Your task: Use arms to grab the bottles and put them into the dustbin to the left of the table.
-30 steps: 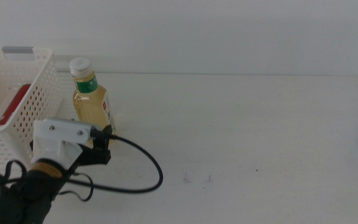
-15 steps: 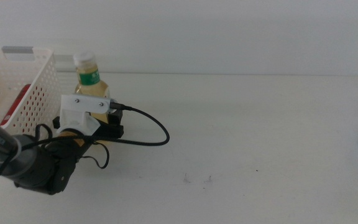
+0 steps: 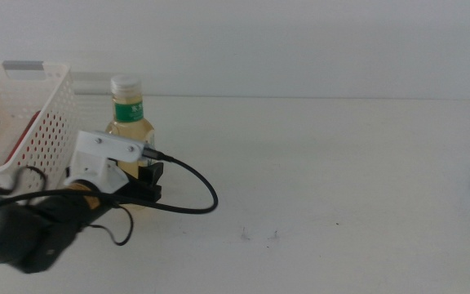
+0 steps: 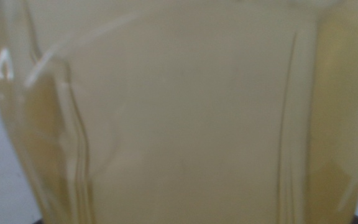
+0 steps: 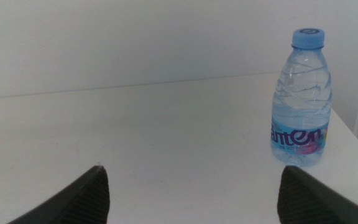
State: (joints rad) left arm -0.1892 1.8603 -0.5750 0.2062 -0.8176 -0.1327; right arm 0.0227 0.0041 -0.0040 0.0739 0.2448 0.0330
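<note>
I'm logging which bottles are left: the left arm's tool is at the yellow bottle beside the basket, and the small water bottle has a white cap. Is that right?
Not quite. The water bottle has a blue cap, as the right wrist view shows; the white cap is on the yellow bottle. The rest holds: the left tool is at the yellow bottle beside the basket.

Readable text was scarce. The water bottle point(image 5: 301, 99) carried a blue label with dark blue lettering — the visible part read "anten", with the first letter cut off at the curve of the bottle; small print under it was too blurred to read. In the middle view the same label showed only part of its lettering. The yellow bottle point(image 3: 129, 114) had a green neck label with white marks — not legible. Nothing else bore any text or numbers.
</note>
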